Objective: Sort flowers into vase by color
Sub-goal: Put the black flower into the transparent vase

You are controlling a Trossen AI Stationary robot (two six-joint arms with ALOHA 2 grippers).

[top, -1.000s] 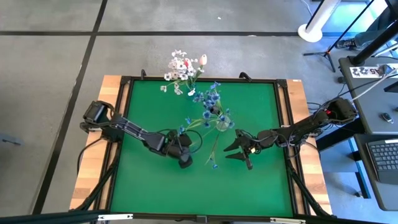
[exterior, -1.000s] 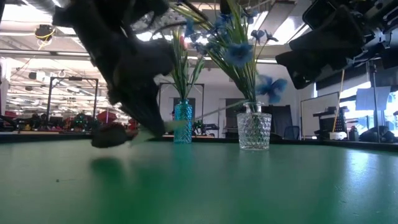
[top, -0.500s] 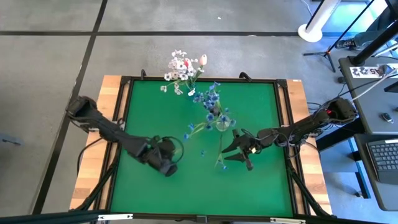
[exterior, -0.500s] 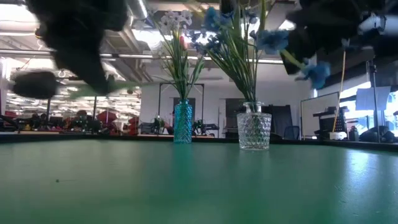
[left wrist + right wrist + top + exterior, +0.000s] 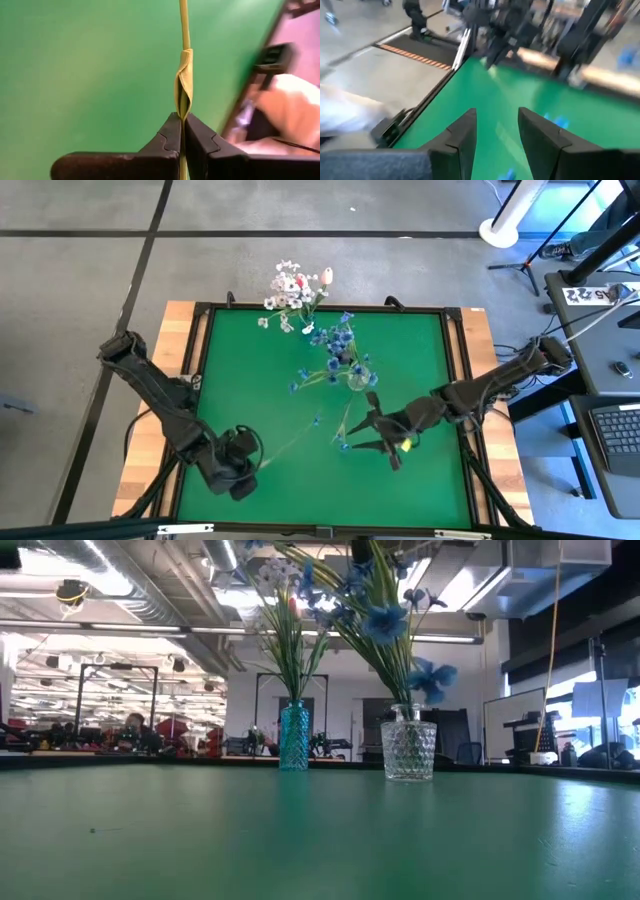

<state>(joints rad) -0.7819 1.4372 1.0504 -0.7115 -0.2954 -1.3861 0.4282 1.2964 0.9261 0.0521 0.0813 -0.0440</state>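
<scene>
At the table's near left, my left gripper is shut on a thin green stem whose small blue blossom points toward the clear glass vase. That vase holds blue flowers. A teal vase at the far edge holds white flowers and a pink bud. My right gripper hovers open, right of centre. A long blue spray reaches from near the glass vase toward the near edge, just off its fingertips. Neither gripper shows in the low view. My left gripper pinches the stem between its two fingertips, just below a curled leaf. The stem runs on straight ahead of the fingers, along them, with its blossom end slanting toward the table's middle. No part of it shows on the mat in the low view.
The green mat has a black frame and wooden side boards. Bare mat lies at the far left and along the near edge. A desk with a laptop stands off the table's right side.
My left gripper has gone toward the table's near left corner and risen, turning as it went. It has drawn the blue-blossomed stem away from the glass vase. My right gripper has risen and shifted slightly toward the near edge, its fingers still apart.
</scene>
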